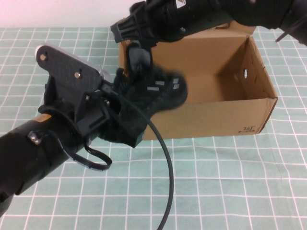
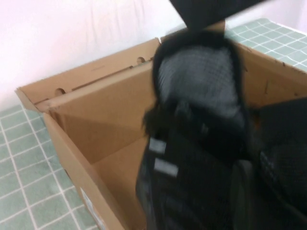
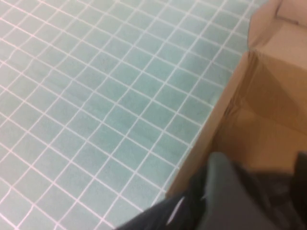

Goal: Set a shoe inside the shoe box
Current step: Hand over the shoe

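Shoe [image 1: 153, 93] hangs over the box's [image 1: 216, 120] left end, pinched tight by the left claw [image 1: 112, 103]. Right claw [image 1: 139, 48] sits just above the shoe; it's over half open; can't tell if its gap is changing.

The shoe [image 1: 153, 93] is black mesh, with short white dashes along its side and a grey mesh lining inside its opening. The shoe box [image 1: 225, 115] is plain brown cardboard with small black print near one lower corner and a round hole in its side wall. The desk [image 1: 230, 187] wears a pale green cloth crossed by thin white grid lines. Both arms are black, as is the cable [image 1: 165, 163] hanging below the left end effector [image 1: 112, 98].
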Controlling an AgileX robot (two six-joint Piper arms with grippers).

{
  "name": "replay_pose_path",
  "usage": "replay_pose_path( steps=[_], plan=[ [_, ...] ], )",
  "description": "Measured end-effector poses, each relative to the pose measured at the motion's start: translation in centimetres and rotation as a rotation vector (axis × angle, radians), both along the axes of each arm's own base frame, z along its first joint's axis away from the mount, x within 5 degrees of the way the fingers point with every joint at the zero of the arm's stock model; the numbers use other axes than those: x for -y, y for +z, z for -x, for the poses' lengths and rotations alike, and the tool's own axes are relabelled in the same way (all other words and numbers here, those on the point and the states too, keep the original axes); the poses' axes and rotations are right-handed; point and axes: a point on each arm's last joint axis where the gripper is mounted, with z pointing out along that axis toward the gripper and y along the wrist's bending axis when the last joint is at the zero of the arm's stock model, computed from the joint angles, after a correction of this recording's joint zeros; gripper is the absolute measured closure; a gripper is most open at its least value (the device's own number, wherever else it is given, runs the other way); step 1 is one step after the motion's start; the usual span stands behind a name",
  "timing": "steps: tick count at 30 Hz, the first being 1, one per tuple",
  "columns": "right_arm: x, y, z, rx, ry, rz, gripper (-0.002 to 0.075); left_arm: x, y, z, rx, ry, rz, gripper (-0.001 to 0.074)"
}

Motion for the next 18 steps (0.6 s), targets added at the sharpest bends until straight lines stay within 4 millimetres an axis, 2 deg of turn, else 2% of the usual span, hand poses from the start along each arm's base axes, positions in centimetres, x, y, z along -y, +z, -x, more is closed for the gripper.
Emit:
replay_pose_path(
  steps=[6, 9, 13, 18],
  plan=[
    [1.1, 1.9, 1.0, 0.103, 0.020, 0.001, 0.0351, 0.0, 0.1, 0.1, -0.002, -0.006, 0.006, 0.0699],
    [2.1, 3.3, 2.0, 0.211, 0.067, 0.068, 0.0356, -0.3, 0.7, 0.5, 0.013, -0.012, 0.023, 0.0699],
    [3.6, 4.2, 3.4, 0.321, 0.155, 0.269, 0.0358, -0.9, 1.7, 1.2, 0.039, -0.027, 0.051, 0.0701],
    [4.8, 2.6, 4.4, 0.270, 0.292, 0.581, 0.0358, -0.7, 2.2, 2.4, 0.053, -0.138, 0.015, 0.0701]
  ],
)
